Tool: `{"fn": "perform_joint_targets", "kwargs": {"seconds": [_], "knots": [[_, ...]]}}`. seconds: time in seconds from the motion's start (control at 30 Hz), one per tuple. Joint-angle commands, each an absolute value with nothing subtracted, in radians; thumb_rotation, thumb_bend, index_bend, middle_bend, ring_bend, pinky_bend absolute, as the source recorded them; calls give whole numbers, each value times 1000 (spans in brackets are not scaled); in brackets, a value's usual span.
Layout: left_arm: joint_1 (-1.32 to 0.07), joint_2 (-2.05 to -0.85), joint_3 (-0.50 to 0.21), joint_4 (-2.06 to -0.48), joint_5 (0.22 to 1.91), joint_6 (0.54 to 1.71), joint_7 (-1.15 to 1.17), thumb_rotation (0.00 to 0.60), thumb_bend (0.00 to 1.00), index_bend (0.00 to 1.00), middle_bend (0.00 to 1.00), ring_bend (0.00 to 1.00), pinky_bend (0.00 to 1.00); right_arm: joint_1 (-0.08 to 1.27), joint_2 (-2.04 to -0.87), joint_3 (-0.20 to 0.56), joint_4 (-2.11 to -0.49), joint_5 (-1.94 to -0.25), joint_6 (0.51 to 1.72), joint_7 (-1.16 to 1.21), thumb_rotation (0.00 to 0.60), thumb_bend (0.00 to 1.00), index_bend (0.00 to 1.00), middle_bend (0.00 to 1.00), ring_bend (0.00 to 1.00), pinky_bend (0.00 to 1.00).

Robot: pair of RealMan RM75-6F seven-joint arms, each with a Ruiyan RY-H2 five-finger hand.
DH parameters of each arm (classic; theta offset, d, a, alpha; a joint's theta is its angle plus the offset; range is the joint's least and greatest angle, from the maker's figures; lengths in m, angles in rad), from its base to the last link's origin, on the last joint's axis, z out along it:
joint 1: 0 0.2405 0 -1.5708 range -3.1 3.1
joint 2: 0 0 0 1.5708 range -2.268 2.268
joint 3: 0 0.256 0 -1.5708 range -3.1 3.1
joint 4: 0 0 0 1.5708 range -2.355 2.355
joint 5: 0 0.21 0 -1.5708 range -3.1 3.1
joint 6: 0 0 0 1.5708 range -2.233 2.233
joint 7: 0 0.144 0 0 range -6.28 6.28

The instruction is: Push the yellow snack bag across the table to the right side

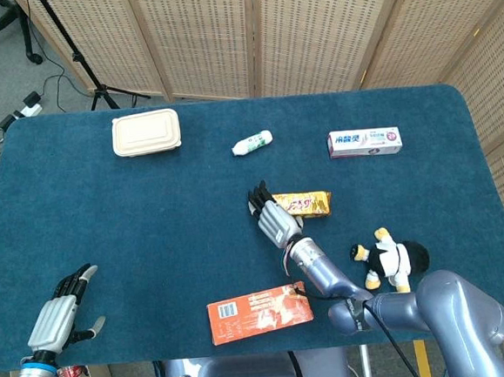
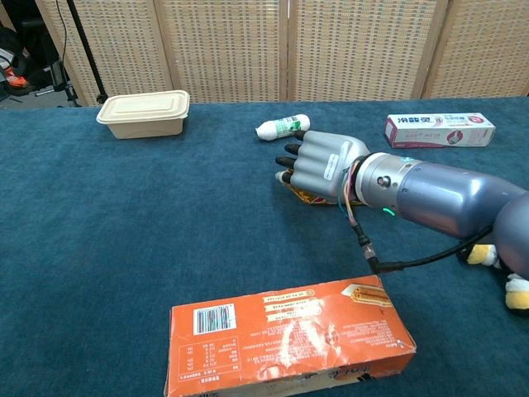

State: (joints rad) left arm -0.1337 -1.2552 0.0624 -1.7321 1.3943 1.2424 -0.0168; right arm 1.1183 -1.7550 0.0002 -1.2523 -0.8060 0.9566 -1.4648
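Mid-table, right robot hand (image 1: 272, 218) fingers extended, touching yellow snack bag (image 1: 310, 204) left end.

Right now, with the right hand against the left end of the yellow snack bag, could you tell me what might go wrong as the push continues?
The right hand bears on only the left end of the yellow snack bag, so the bag could pivot and slip off the fingers instead of sliding straight. The plush toy lies near the forearm's sweep to the right and might get knocked. The cable from the wrist hangs over the orange box and may drag it.
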Motion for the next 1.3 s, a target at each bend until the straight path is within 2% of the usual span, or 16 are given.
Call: {"fn": "perform_joint_targets", "kwargs": {"seconds": [0.03,1.3], "knots": [[-133,-1255,63,-1733,1395,1242,-17,600,323,0,0,0,7,1112,-1743,-6,-1258,-793,965,-1471,600,260,68,0,0,79],[-134,-1246,57,-1745,1388,1235,-41,600,322,0,0,0,7,1054,-1648,-75,-1293,-681,1025,-1531,600,260,71,0,0,79]]}}
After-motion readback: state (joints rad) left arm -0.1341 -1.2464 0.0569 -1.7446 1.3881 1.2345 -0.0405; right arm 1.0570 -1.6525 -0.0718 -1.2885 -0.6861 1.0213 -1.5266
